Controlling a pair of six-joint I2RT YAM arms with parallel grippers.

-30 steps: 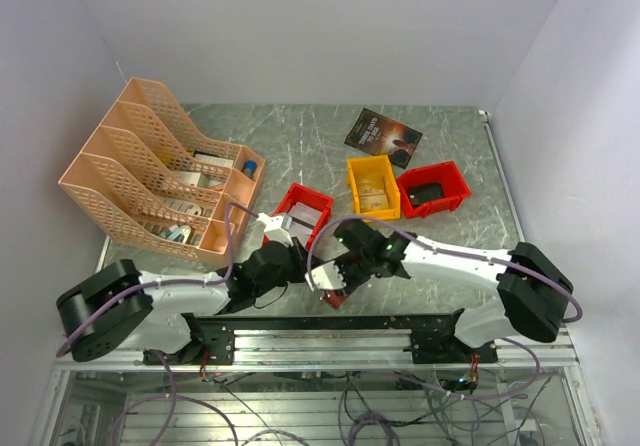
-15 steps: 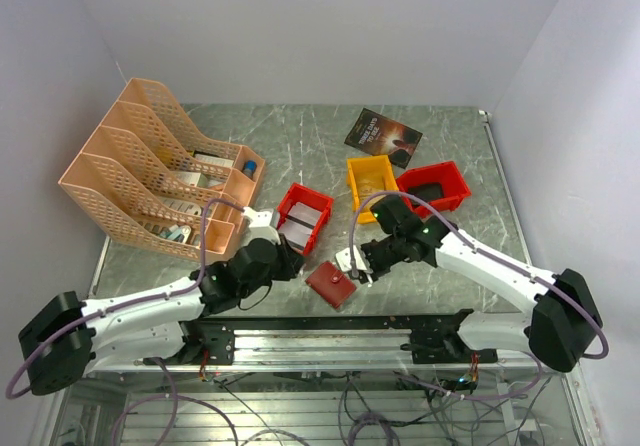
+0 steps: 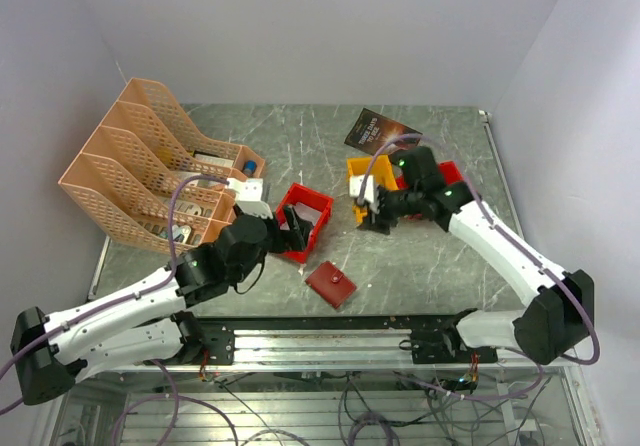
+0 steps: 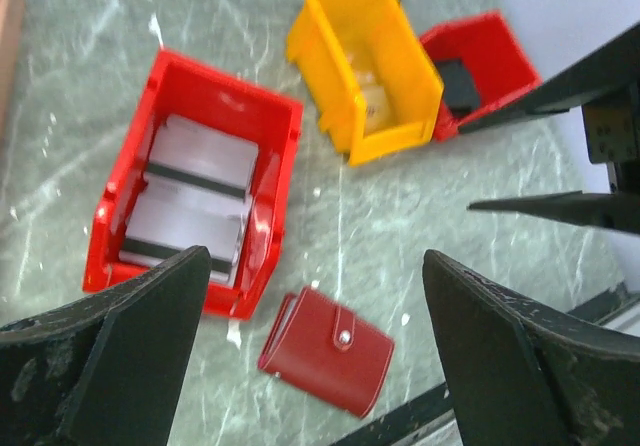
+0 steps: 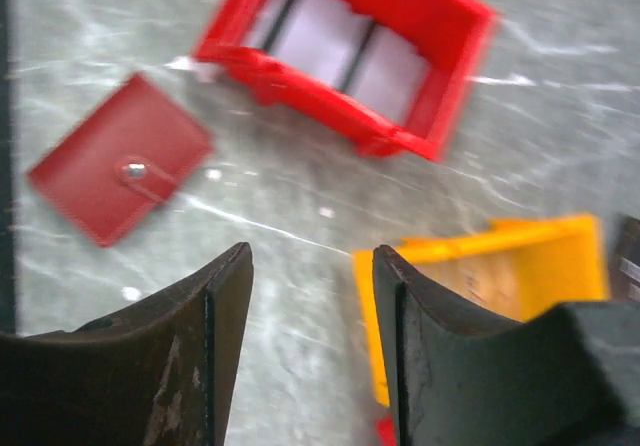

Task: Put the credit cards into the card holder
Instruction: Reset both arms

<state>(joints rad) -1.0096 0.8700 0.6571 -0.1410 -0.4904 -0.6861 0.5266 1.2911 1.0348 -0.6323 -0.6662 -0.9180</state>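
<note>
Dark-red card holder (image 4: 325,351), green-veined table (image 4: 420,231)

Free room above card holder (image 4: 325,351); red bin (image 4: 232,90) just beside.

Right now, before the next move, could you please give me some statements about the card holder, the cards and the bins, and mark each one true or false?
1. The card holder lies closed on the table. True.
2. The left tool grips a card. False: it is open and empty.
3. Pale credit cards lie inside a red bin. True.
4. The yellow bin stands left of that red bin. False: it stands to its right.
</note>
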